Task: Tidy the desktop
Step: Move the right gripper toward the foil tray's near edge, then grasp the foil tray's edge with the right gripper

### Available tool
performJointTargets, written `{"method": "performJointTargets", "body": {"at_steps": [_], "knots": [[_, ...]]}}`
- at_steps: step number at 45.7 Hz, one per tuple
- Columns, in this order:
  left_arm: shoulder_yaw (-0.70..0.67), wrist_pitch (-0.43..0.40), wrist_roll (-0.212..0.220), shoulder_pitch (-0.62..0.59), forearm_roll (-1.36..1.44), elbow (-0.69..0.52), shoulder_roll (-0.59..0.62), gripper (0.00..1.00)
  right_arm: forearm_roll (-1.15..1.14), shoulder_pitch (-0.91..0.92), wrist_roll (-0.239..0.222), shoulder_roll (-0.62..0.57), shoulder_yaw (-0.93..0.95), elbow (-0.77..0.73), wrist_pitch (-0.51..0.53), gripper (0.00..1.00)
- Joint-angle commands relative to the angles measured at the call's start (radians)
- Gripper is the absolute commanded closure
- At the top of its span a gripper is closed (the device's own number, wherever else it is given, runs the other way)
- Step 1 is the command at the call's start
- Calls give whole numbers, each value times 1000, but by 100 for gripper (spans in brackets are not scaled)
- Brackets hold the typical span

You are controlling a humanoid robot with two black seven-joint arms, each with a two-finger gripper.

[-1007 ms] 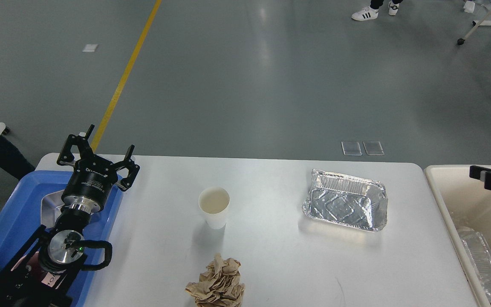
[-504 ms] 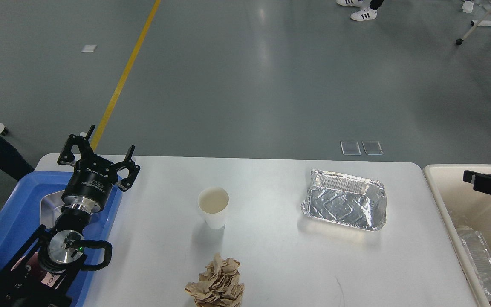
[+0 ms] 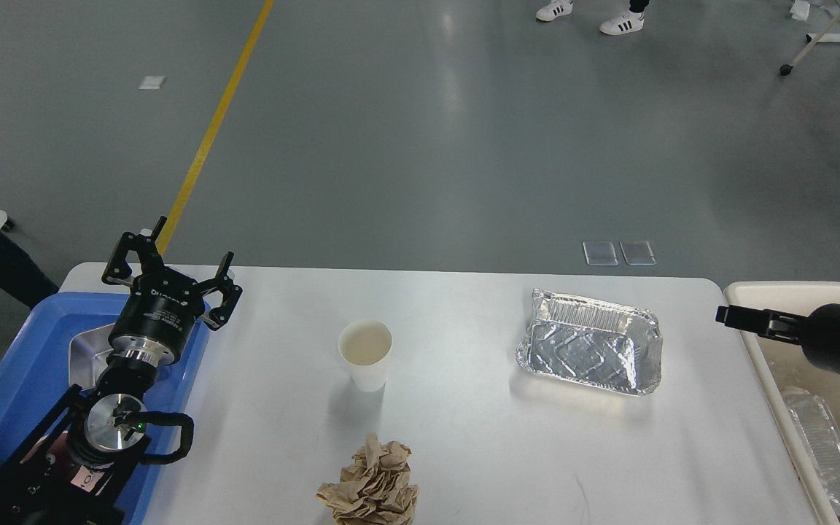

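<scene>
Head view, from left to right: the blue tray (image 3: pixel 19 350) sits at the left end of the bench (image 3: pixel 464 437), with a foil dish (image 3: pixel 88 354) lying in it. The left hand (image 3: pixel 172 266) hovers over the tray's far right corner, fingers spread wide and holding nothing. On the white bench top, which fills the lower middle of the view between tray and bin, a paper cup (image 3: pixel 366 354) stands upright. Nearer the front edge lies a crumpled ball of brown paper (image 3: pixel 372 487), well apart from the cup. Right of centre lies an empty foil container (image 3: pixel 590 351). At the far right the right hand (image 3: pixel 737 318) reaches in over the rim of the beige bin (image 3: pixel 755 292), pointing toward the foil container; it is seen edge-on, so I cannot tell whether its fingers are apart or together. Another foil container (image 3: pixel 825 448) already lies in the bin.

My reading is that the step in hand is the right arm's approach to the foil container on the bench. The next move would call for fingers apart, then a pinch on the thin near rim without crushing it.

Against a second ago, the right hand has swung further in, from over the bin to the bench's right edge, with more of its arm showing. The left hand has barely shifted. The cup, paper and foil container lie as they did.
</scene>
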Motion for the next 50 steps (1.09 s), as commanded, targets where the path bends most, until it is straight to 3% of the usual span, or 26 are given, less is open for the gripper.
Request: {"method": "performJointTargets", "body": {"at_steps": [1, 27, 36, 50], "knots": [[0, 1, 0, 4, 0, 0, 5, 3, 29, 107, 2, 60, -150, -59, 1, 0], [0, 1, 6, 7, 2, -3, 20, 3, 58, 104, 0, 260, -208, -221, 1, 0], [0, -1, 5, 13, 0, -6, 43, 3, 58, 83, 3, 356, -214, -352, -1, 0], [0, -2, 5, 14, 0, -6, 45, 3, 58, 81, 13, 391, -222, -384, -7, 0]]}}
